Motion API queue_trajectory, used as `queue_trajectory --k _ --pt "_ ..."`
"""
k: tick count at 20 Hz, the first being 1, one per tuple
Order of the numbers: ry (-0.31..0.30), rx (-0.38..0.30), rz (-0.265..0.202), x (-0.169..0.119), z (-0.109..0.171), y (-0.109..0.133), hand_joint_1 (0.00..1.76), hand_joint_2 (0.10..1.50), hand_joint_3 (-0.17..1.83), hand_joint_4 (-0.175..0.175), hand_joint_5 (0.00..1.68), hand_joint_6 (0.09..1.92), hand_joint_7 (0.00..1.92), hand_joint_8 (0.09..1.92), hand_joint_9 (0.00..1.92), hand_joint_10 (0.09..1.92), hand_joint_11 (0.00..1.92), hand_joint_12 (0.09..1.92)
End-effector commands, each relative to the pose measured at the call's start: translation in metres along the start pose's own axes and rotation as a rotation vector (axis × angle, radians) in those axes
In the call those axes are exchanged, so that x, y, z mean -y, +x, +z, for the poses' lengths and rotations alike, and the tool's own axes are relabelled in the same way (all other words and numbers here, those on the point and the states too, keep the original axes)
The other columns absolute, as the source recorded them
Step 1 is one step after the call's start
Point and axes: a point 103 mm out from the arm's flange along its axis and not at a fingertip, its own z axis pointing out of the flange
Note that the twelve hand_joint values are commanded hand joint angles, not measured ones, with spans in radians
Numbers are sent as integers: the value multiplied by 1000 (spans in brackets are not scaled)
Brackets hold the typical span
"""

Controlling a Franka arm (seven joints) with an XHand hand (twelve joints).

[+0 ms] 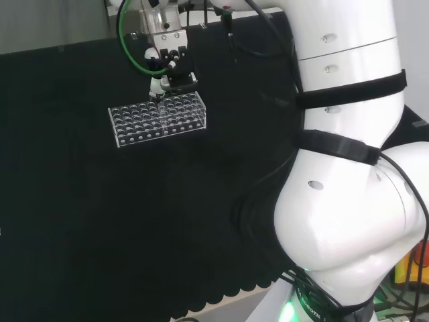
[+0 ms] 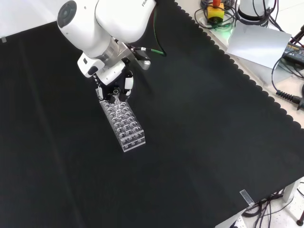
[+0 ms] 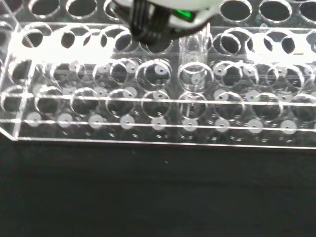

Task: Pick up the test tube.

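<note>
In the head view I am seeing the hand hanging over the far edge of the clear rack on the worktop, the test tube standing in a hole just beneath it, though I cannot tell how the fingers are sitting.

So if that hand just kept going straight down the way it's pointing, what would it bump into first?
Most likely the clear test tube standing in the clear test tube rack. The hand hangs right over the rack's far end in the front view. Depth is hard to judge, so a fingertip might meet the rack's top first.
</note>
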Motion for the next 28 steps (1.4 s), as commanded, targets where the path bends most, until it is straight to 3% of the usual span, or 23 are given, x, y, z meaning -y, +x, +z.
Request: queue_trajectory --k 1,15,24,28 --pt "-70 -148 32 -3 -9 -2 1312 649 687 -175 1228 716 1287 724 1534 656 1175 960" --pt "-82 -220 44 16 -34 -17 1317 616 741 -175 1242 717 1296 729 1545 664 1156 945" --pt "-131 -289 39 29 -78 -27 1317 611 750 -175 1244 718 1298 729 1546 665 1152 944" --pt "-180 -261 16 39 -98 -29 1317 609 753 -175 1244 719 1299 729 1546 665 1151 944"
